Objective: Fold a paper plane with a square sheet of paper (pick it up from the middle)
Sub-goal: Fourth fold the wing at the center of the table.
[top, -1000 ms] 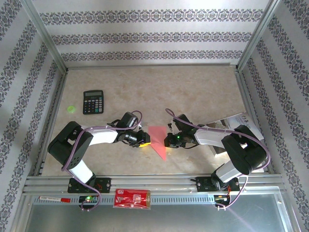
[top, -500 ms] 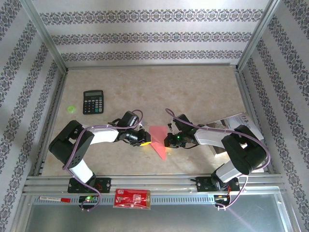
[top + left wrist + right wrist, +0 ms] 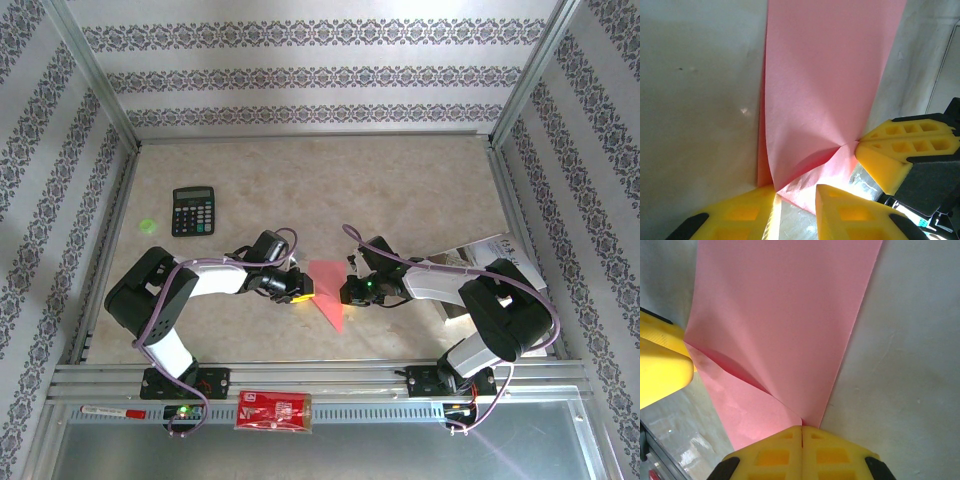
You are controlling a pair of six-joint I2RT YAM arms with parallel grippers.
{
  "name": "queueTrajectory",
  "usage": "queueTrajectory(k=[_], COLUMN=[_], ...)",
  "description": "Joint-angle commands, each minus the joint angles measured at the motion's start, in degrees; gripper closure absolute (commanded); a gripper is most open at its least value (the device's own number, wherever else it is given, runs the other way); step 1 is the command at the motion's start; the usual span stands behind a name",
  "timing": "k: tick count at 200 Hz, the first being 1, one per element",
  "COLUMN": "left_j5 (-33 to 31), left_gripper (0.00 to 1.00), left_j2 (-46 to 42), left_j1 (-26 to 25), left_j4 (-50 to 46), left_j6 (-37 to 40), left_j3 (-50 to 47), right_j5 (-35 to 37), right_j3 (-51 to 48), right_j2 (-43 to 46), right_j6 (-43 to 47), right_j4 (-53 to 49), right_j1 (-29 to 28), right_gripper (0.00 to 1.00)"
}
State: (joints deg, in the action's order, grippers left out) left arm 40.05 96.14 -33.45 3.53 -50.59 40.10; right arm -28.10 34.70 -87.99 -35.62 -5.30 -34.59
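- Pale marbled table inside a metal-framed booth, with grey-and-white patterned walls on three sides.
- At the near middle of the table: pink-red paper sheet, folded, broad at its far end and narrowing to a point toward the near edge.
- In the left wrist view and the right wrist view: long flat pink strip on the table, one near flap lifted and creased.
- Right jaws shut tight, no gap between the yellow fingertips, gripping the paper's edge right at their seam.
- Left jaws parted, with a gap between the yellow fingertips. Creased corner of the paper at the mouth of that gap, touching one tip. Cannot tell whether anything is pinched there.
- Left arm and right arm reaching in low from either side, facing each other across the sheet.
- Far left, well apart from the paper: black calculator, small green dot just beside it.
- Right, partly under the right arm: white printed leaflet.
- On the near metal rail: red printed packet.
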Motion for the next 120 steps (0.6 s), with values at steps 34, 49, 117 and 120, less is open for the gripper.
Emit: queueTrajectory(k=[34, 49, 117, 120], left_j5=[1.3, 1.3, 3.2, 3.0], left_gripper=[0.75, 0.76, 0.77, 0.77], left_j2=[-0.8, -0.2, 0.4, 0.3], left_j1=[-0.7, -0.7, -0.3, -0.3], left_j4=[3.0, 3.5, 5.4, 5.1], left_j6=[4.2, 4.9, 7.6, 7.8], left_j3=[0.4, 0.4, 0.2, 0.3], right_j5=[-1.1, -1.1, -1.1, -1.2], right_j3=[-0.1, 0.0, 0.0, 0.0], right_j2=[-1.5, -1.6, -1.5, -1.5], right_j6=[1.1, 1.2, 1.5, 1.5], right_j4=[-0.3, -0.3, -0.7, -0.7], right_j1=[0.8, 0.8, 0.9, 0.9], right_gripper=[1.00, 1.00, 1.00, 1.00])
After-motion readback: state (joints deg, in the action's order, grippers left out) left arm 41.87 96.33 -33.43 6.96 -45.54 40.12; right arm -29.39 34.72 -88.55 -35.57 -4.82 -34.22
